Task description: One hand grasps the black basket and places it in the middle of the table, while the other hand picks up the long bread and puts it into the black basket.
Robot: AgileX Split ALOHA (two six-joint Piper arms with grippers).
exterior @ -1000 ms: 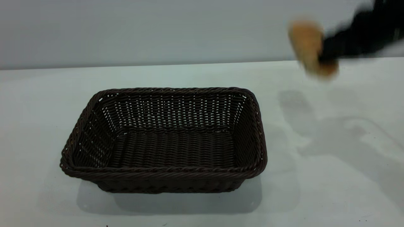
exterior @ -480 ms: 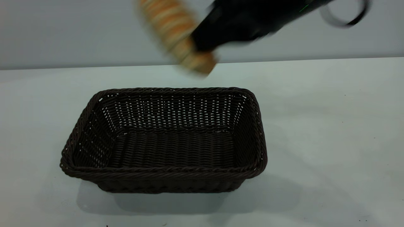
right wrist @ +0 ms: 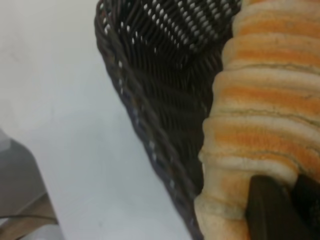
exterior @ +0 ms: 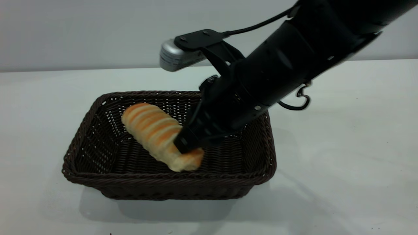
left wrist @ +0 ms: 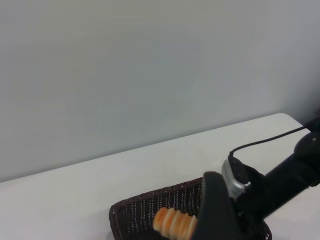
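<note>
White table [exterior: 343, 147] filling the lower frame, black basket [exterior: 98, 156] at centre-left, right arm reaching down from upper right, right gripper [exterior: 186, 148] pinching the long bread [exterior: 153, 132] near its lower end, bread tilted inside the basket, left gripper unseen.

R arm reaches in from upper right of the exterior view, angled steeply down toward the left, wrist cam bracket sticking out on top, cable looped below. R gripper [exterior: 187, 148] at about the height of the basket [exterior: 98, 169] rim, fingers [right wrist: 267, 210] clamped on the near end of the bread [exterior: 153, 130]. L arm out of shot in the exterior view; L gripper not seen.
</note>
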